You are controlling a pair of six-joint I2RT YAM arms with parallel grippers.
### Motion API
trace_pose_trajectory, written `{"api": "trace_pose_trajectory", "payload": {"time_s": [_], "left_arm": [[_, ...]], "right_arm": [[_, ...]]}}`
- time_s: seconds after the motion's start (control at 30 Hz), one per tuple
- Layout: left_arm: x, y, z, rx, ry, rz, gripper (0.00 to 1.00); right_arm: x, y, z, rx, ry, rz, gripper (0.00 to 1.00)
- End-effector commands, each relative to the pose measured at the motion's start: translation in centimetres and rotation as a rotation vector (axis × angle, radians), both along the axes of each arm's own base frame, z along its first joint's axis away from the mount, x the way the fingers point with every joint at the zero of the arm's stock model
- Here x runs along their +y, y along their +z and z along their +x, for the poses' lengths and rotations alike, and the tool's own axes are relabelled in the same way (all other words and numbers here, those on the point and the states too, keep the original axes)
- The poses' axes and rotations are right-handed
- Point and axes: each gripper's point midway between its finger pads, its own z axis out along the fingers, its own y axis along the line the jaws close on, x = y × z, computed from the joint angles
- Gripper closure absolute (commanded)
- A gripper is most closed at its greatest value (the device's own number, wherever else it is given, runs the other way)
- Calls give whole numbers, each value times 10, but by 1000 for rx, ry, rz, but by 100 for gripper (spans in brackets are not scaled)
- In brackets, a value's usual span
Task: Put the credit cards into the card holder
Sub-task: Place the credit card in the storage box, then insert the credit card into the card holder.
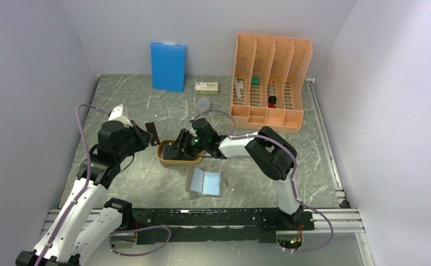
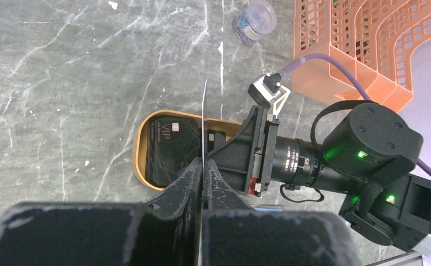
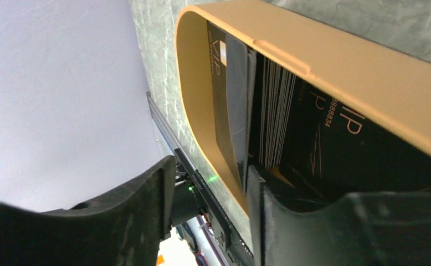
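Note:
My left gripper (image 1: 143, 136) is shut on one dark credit card (image 1: 153, 133) and holds it above the table, left of the orange oval tray (image 1: 162, 157). In the left wrist view this card (image 2: 204, 116) shows edge-on between the fingertips (image 2: 194, 173). Several black cards (image 2: 172, 145) lie in the tray. My right gripper (image 1: 181, 145) is low in the tray, jaws open. In the right wrist view it (image 3: 210, 191) straddles the tray wall (image 3: 194, 105) and a card (image 3: 232, 105) leaning inside it, beside a card stack (image 3: 274, 105). The card holder (image 1: 206, 182) lies open, pale blue side up, just in front of the tray.
A blue upright board (image 1: 168, 66) leans on the back wall. A small box (image 1: 207, 87) and a small clear jar (image 1: 203, 103) sit behind the tray. A tall orange file rack (image 1: 271, 77) stands at the back right. Walls close in both sides.

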Motion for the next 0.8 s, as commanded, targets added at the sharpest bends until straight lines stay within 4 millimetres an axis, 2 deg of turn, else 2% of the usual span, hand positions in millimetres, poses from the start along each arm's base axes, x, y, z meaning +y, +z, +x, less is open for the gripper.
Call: {"api": "trace_pose_trajectory", "payload": {"time_s": [0.0, 0.03, 0.07, 0.17, 0.23, 0.43, 0.53, 0.63, 0.67, 0.77], "left_arm": [[-2, 7, -1, -30, -19, 4, 95], [-3, 10, -1, -37, -26, 2, 95], [-5, 11, -2, -40, -36, 0, 95], [-6, 15, -4, -50, -53, 7, 95], [-7, 17, -5, -55, -68, 8, 95], [-23, 20, -13, -77, -158, -38, 95], [-41, 31, -20, -120, -265, -89, 95], [-67, 42, -33, -160, -415, -197, 95], [-76, 44, -39, -168, -468, -248, 95], [-100, 49, -58, -191, -619, -404, 95]], "right_arm": [[-8, 11, -1, -38, -8, -68, 44], [-11, 12, -2, -41, -8, -85, 41], [-14, 14, -3, -49, -8, -97, 33], [-27, 21, -4, -82, -10, -148, 20], [-37, 28, -4, -117, -20, -179, 14], [-63, 48, -1, -198, -38, -251, 12], [-88, 72, 1, -303, -78, -294, 13], [-116, 96, -15, -404, -84, -220, 16], [-121, 118, -18, -455, -91, -145, 17], [-140, 149, -46, -548, -60, 39, 18]]}}
